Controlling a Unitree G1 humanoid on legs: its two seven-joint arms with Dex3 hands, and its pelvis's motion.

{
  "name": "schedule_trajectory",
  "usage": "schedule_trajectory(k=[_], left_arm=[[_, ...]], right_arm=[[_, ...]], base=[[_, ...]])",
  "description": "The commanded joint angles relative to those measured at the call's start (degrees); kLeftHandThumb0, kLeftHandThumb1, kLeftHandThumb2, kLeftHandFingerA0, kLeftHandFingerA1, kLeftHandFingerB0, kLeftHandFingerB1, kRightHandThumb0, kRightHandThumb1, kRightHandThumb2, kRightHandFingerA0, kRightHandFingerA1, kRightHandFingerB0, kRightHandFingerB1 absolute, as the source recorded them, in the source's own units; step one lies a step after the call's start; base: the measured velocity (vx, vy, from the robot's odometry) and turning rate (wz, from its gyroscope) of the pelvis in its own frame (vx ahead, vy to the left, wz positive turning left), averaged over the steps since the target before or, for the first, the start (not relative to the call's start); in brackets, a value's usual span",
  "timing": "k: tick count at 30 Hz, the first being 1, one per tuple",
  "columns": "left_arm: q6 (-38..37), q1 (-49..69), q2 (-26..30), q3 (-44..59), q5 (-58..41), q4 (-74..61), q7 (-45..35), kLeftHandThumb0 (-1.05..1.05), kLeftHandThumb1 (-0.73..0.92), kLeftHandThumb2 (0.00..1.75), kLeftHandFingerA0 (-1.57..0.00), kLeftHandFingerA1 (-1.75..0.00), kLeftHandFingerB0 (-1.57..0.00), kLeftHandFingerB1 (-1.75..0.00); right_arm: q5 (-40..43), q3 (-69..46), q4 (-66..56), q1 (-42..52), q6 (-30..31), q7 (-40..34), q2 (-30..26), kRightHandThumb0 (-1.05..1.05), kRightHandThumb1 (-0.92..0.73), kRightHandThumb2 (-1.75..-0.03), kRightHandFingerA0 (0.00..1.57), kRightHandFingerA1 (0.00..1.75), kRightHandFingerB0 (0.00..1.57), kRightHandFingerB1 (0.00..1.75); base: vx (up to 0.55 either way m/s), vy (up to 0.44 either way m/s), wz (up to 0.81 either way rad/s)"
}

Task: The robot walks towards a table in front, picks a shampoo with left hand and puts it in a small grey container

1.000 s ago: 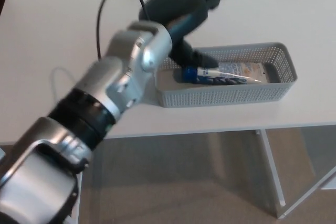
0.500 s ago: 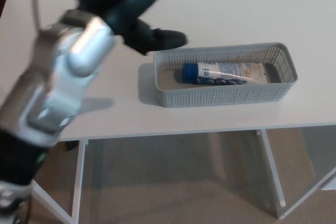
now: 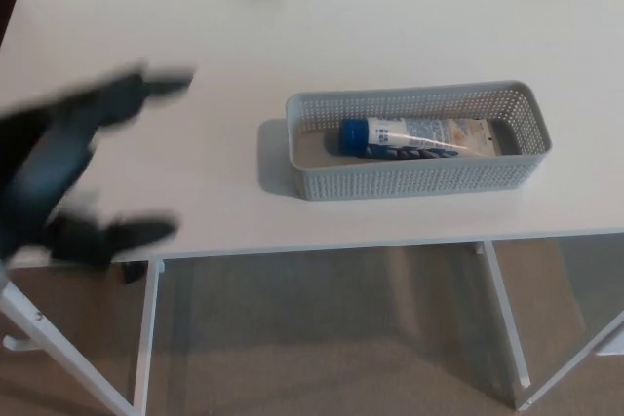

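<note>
Lying on its side inside the small grey container [image 3: 409, 180] is the shampoo [image 3: 419, 135], a pale tube with a blue cap pointing left. Its printed label is too small to read. The perforated container sits on a white desk [image 3: 292, 26]. At the far left, well apart from it, the robot's left hand [image 3: 68, 163] is a dark blur cut off by the edge. Its fingers [image 3: 146, 85] are spread, grasping nothing.

We are looking at what seems an office or test room: a bare white table [image 3: 292, 36] is standing on beige carpet [image 3: 322, 348].
</note>
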Motion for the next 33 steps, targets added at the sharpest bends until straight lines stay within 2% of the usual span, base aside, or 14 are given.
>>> schedule_trajectory(k=[1,3,10,11,13,14,18,20,22,25,26,28,29,33], left_arm=[[-26.78,47.84,0.67,27.0,-38.04,15.34,-34.84,-0.52,0.38,0.67,-0.53,-0.49,-0.38,-0.41],[-28.23,48.71,3.38,26.21,-34.64,18.6,-33.79,-0.56,0.4,0.71,-0.59,-0.51,-0.42,-0.43],[-33.54,43.61,11.69,16.34,-10.68,39.24,-13.57,-0.49,0.47,0.55,-0.66,-0.43,-0.59,-0.4],[-28.58,39.91,13.12,11.27,-1.81,44.1,-5.29,-0.44,0.42,0.71,-0.65,-0.56,-0.53,-0.5],[-24.27,36.36,14.2,6.89,3.86,48.35,-0.37,-0.41,0.42,0.7,-0.78,-0.64,-0.52,-0.51],[-20.53,33.53,15.02,3.38,7.04,50.46,0.96,-0.32,0.49,0.54,-0.92,-0.69,-0.57,-0.43],[-13.13,21.31,14.4,-7.25,14.26,62.91,5.63,-0.38,0.56,0.57,-0.75,-0.6,-0.51,-0.44],[-11.82,16.34,12.74,-9.91,14.32,68.86,7.94,-0.45,0.47,0.78,-0.71,-0.67,-0.38,-0.5],[-12.24,12.21,11.15,-10.21,12.41,74.43,9.5,-0.35,0.56,0.57,-0.68,-0.68,-0.36,-0.36],[-8.93,4.54,6.52,-7.95,6.66,84.55,11.88,-0.24,0.41,0.91,-0.68,-0.77,-0.2,-0.52],[-7.57,2.54,5.35,-6.35,4.11,87.19,11.66,-0.37,0.6,0.58,-0.79,-0.68,-0.35,-0.34],[-6.59,0.25,4.5,-4.57,1.5,90.18,12.67,-0.39,0.61,0.58,-0.84,-0.72,-0.37,-0.35],[-6.2,-0.56,3.99,-3.0,-0.37,91.21,12.95,-0.41,0.61,0.58,-0.85,-0.72,-0.37,-0.35],[-5.56,-0.19,2.15,-1.62,-2.06,94.23,16.97,-0.46,0.64,0.59,-0.76,-0.68,-0.54,-0.42]], right_arm=[[-2.38,1.36,1.55,4.47,-0.12,-0.46,-2.67,-0.4,-0.6,-0.57,0.63,0.48,0.54,0.42],[-2.19,1.19,1.59,4.95,-0.36,-0.16,-2.77,-0.4,-0.46,-0.87,0.58,0.64,0.43,0.55],[-3.02,1.98,1.95,6.25,-1.14,-1.08,-2.23,-0.41,-0.62,-0.58,0.64,0.48,0.55,0.42],[-3.03,1.95,2.26,6.13,-1.06,-1.11,-2.36,-0.38,-0.49,-0.9,0.59,0.65,0.44,0.56],[-2.97,1.94,2.45,6.06,-0.92,-1.14,-2.48,-0.38,-0.49,-0.9,0.59,0.64,0.43,0.56],[-2.9,1.95,2.28,6.09,-0.81,-0.93,-2.62,-0.43,-0.63,-0.59,0.64,0.47,0.54,0.41],[-2.89,2.01,2.14,6.27,-0.95,-0.13,-2.63,-0.37,-0.64,-0.58,0.61,0.46,0.54,0.42],[-3.01,2.12,2.12,6.3,-1.01,-0.13,-2.63,-0.38,-0.64,-0.58,0.62,0.46,0.54,0.41],[-3.12,2.16,2.4,6.22,-1.01,-0.83,-2.2,-0.41,-0.62,-0.59,0.64,0.47,0.55,0.42],[-2.69,1.71,2.17,5.94,-0.18,-0.96,-2.42,-0.36,-0.64,-0.58,0.65,0.47,0.55,0.42],[-2.68,1.7,2.05,5.93,-0.16,-0.83,-2.5,-0.41,-0.63,-0.6,0.65,0.48,0.54,0.42],[-3.09,1.96,2.09,5.95,-0.48,-0.92,-2.54,-0.41,-0.63,-0.59,0.65,0.48,0.55,0.42],[-3.23,2.02,2.16,6.19,-0.84,-1.09,-2.51,-0.37,-0.49,-0.9,0.59,0.65,0.44,0.56],[-3.65,2.32,2.29,9.57,-2.22,-0.93,-2.61,-0.43,-0.61,-0.59,0.65,0.48,0.55,0.42]], base=[[0.0,0.0,0.0],[0.0,0.0,0.0],[0.0,0.0,0.0],[0.0,0.0,0.0],[0.0,0.0,0.0],[0.0,0.0,0.0],[0.0,0.0,0.0],[0.0,0.0,0.0],[0.0,0.0,0.0],[0.0,0.0,0.0],[0.0,0.0,0.0],[0.0,0.0,0.0],[0.0,0.0,0.0],[0.0,0.0,0.0]])
